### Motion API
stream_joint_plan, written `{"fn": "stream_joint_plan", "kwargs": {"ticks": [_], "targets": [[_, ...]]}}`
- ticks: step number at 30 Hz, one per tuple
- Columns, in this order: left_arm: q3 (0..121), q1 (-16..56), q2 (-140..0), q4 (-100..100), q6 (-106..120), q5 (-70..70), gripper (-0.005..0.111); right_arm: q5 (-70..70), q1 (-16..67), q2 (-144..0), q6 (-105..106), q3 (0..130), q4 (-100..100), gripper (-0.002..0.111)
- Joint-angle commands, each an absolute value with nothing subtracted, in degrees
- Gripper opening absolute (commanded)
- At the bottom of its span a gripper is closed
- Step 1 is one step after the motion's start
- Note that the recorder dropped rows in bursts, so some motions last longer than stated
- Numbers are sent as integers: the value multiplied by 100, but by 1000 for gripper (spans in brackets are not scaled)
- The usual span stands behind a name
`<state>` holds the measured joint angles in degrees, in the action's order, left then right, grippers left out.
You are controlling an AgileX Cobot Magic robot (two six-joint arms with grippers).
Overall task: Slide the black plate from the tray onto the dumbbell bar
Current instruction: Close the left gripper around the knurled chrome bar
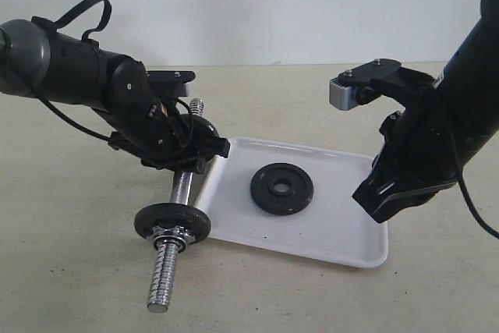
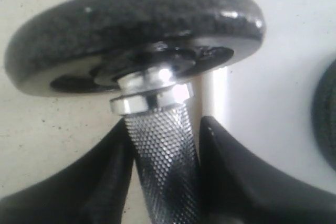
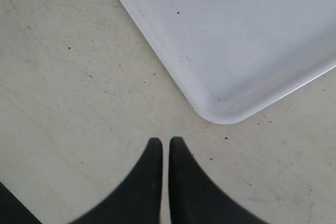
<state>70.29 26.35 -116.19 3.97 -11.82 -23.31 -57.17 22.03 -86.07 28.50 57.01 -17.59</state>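
So that the bar (image 1: 164, 271) is steady for loading, the left gripper (image 2: 164, 150) clamps its knurled middle; the black plate (image 1: 281, 188) lies mid-frame in the tray (image 1: 343, 239), the right gripper (image 3: 165, 150) closed, empty.

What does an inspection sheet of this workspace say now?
Surface: table, beige, small dark specks.
Job's things: black plate flat in tray; dumbbell bar beside tray, second plate and nut on it.
Clutter: nothing seen.
End effectors: left end effector shut on the bar's knurled grip; right end effector shut, empty, above table near tray corner.
Cables: black cable by left arm, another by right arm.
Surroundings: pale wall.
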Motion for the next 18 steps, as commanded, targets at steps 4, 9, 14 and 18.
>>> {"fn": "stream_joint_plan", "kwargs": {"ticks": [4,9,14,18], "targets": [[7060,2654,-11635,228,-1172,-2252,36,-5729,2201,-8584,2931,5736,-1772,0],[7060,2654,-11635,228,-1173,-2295,36,-5718,2201,-8584,2928,5736,-1772,0],[7060,2654,-11635,228,-1173,-2387,36,-5718,2201,-8584,2928,5736,-1772,0],[7060,2654,-11635,228,-1161,-2396,36,-5718,2201,-8584,2928,5736,-1772,0]]}}
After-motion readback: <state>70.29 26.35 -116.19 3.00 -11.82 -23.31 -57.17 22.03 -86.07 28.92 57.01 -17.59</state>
